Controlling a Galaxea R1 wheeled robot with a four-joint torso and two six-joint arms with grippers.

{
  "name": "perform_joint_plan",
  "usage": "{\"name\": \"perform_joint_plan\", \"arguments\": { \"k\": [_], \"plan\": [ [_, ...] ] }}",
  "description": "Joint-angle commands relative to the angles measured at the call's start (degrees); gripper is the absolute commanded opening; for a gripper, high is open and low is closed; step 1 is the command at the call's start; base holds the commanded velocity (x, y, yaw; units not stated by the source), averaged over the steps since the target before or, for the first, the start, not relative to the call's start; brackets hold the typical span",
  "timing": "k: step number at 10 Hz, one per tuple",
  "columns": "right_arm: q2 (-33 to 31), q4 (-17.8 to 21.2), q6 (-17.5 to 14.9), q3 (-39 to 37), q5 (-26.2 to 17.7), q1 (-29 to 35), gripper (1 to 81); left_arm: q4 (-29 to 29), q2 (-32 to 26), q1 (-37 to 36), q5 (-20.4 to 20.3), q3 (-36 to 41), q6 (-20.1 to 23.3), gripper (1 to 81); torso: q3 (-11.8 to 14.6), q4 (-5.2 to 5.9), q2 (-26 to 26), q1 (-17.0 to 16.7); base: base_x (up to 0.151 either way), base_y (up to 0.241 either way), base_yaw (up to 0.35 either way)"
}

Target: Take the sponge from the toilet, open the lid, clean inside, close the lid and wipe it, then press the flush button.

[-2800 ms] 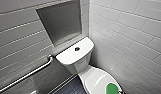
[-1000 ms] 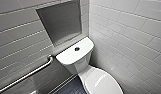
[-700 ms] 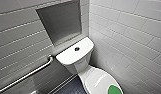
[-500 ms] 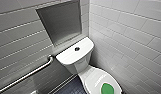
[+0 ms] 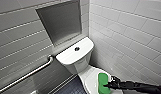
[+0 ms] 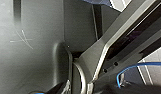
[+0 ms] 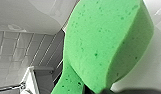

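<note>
The right gripper (image 5: 106,86) is clamped on the green sponge (image 5: 103,80), which lies on the closed lid (image 5: 90,75) of the toilet (image 5: 75,56), near the lid's middle.

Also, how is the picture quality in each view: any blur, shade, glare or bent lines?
Head view: the wide lens slants and slightly bows the tile lines; the wall niche lies in shade; the toilet tank top has a soft sheen. Right wrist view: the sponge is very close, soft-edged, evenly lit. Left wrist view: dim, blurred dark robot parts.
</note>
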Motion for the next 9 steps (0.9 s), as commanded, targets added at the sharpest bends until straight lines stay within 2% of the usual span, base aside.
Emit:
{"name": "perform_joint_plan", "arguments": {
  "k": [1, 3, 5, 6, 7, 9],
  "plan": [
    [8.55, 0.08, 0.81, -7.01, -10.08, 10.52, 1.0, 0.86, -0.67, 0.28, 1.96, 0.51, 0.36, 81.1, 0.0, 0.0, 0.0, 0.0, 0.0, 0.0, 0.0],
    [15.5, -0.45, 0.72, -14.04, -11.59, 11.23, 1.0, 0.86, -0.67, 0.28, 1.96, 0.51, 0.36, 81.1, 0.0, 0.0, 0.0, 0.0, 0.0, 0.0, 0.0],
    [18.68, -0.63, 0.89, -15.81, -11.59, 11.58, 1.0, 0.86, -0.67, 0.28, 1.96, 0.42, 0.36, 81.1, 0.0, 0.0, 0.02, 0.0, 0.0, 0.0, 0.0],
    [20.18, -0.98, 0.9, -16.6, -10.71, 11.06, 1.0, 0.86, -0.67, 0.28, 1.96, 0.42, 0.36, 81.1, 0.0, 0.0, 0.02, 0.02, 0.0, 0.0, 0.0],
    [22.44, -3.16, 0.55, -18.79, -10.45, 10.61, 1.0, 0.86, -0.67, 0.28, 2.05, 0.42, 0.36, 81.1, 0.0, 0.0, 0.02, 0.0, 0.0, 0.0, 0.0],
    [25.53, -5.98, 0.55, -19.94, -6.15, 9.39, 1.0, 0.86, -0.59, 0.28, 2.05, 0.33, 0.36, 81.1, 0.0, 0.0, 0.02, 0.02, 0.0, 0.0, 0.0]
  ]
}}
